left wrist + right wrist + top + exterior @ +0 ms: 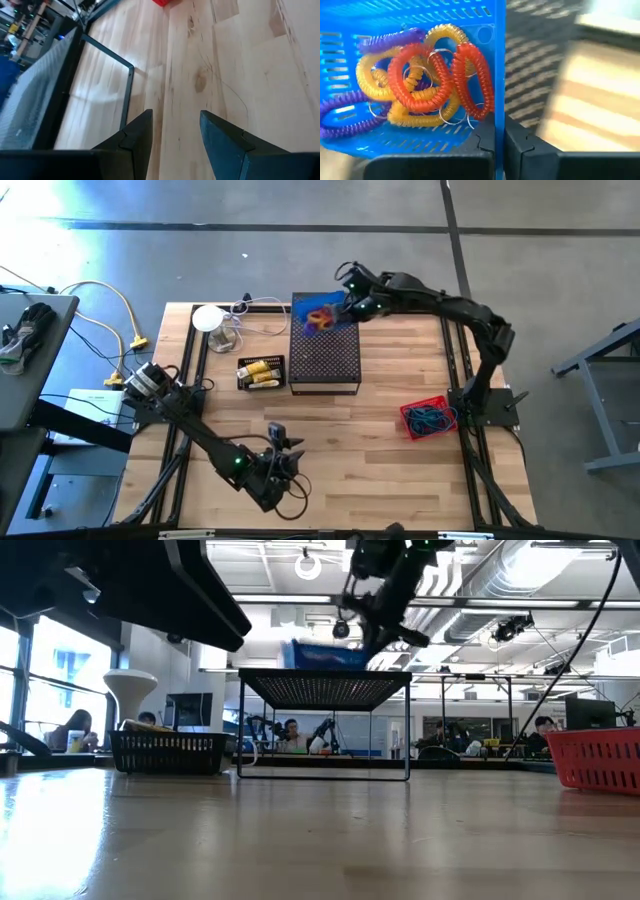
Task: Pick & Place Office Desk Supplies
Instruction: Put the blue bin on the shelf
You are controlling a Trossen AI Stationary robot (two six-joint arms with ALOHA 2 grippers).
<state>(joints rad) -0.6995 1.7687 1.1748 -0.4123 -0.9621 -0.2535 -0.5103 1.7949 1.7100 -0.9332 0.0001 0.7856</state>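
A blue slatted basket (420, 30) holds red, yellow and purple coiled loops (427, 75). It is over the far left corner of the black mesh stand (325, 358), shown in the high view as the basket (318, 313). My right gripper (500, 137) is shut on its wall, reaching in from the table's right, also seen as the gripper (350, 305). My left gripper (176, 130) is open over bare wood near the table's front edge, seen from above at the gripper (285, 445), with nothing between its fingers. My right gripper pinches the blue basket's side wall (500, 90) at its rim, with one finger (482, 142) inside by the coils and one outside. The fingers slant down from the table's right. In the low view the basket (330, 655) is at the stand's top; whether it rests there I cannot tell.
A red basket (430, 418) with dark bands sits at the right. A black basket (262, 372) with yellow pieces stands left of the stand. A white round object (210, 320) and cables lie at the far left. Bare wood lies between the stand and my left gripper.
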